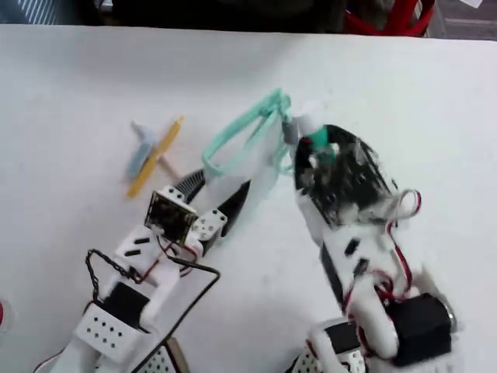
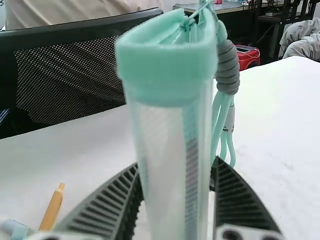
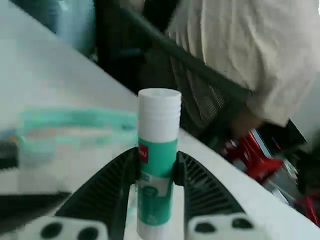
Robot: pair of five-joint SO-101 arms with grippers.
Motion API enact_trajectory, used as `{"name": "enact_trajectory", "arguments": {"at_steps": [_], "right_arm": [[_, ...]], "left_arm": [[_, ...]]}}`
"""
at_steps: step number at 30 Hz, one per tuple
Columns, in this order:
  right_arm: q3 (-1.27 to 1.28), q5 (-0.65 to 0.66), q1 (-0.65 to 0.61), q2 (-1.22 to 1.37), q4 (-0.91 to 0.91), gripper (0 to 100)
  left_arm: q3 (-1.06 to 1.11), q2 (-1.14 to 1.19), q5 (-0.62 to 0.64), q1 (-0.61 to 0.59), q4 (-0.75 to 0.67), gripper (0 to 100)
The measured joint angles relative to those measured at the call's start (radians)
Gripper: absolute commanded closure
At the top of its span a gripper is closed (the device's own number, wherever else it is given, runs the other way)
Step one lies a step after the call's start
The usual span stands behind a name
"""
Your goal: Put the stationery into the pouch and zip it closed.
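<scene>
A clear pouch [image 1: 247, 159] with a mint green rim and zipper stands upright, pinched between the fingers of my left gripper [image 1: 216, 196]. In the left wrist view the pouch [image 2: 172, 130] rises between the dark fingers [image 2: 107, 200], its mouth open at the top. My right gripper [image 1: 317, 159] is shut on a white and green glue stick [image 1: 309, 136], held close beside the pouch's mouth. In the right wrist view the glue stick [image 3: 157, 155] stands between the fingers [image 3: 110, 190], with the mint pouch [image 3: 75, 130] lying off to one side.
A yellow pen [image 1: 155, 157] and a light blue item [image 1: 142, 149] lie crossed on the white table [image 1: 70, 93], left of the pouch. The yellow pen [image 2: 51, 210] also shows near my left fingers. A dark chair [image 2: 55, 70] stands beyond the table's far edge.
</scene>
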Motion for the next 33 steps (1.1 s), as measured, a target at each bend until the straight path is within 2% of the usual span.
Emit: {"name": "enact_trajectory", "arguments": {"at_steps": [3,7,11,23,33], "right_arm": [[-0.054,-0.103,-0.11,0.038,-0.094,98.1],[-0.066,-0.181,-0.169,0.167,-0.275,98.1],[-0.066,-0.239,-0.204,0.272,-0.361,98.1],[0.028,-0.265,-0.259,0.353,-0.342,98.1],[0.178,-0.265,-0.264,0.224,-0.345,97.8]], "left_arm": [[0.0,0.0,0.0,0.0,0.0,79],[0.0,0.0,0.0,0.0,0.0,79],[0.0,0.0,0.003,0.0,0.0,79],[0.0,0.0,0.003,0.0,0.0,79],[0.0,0.0,0.003,0.005,0.0,79]]}}
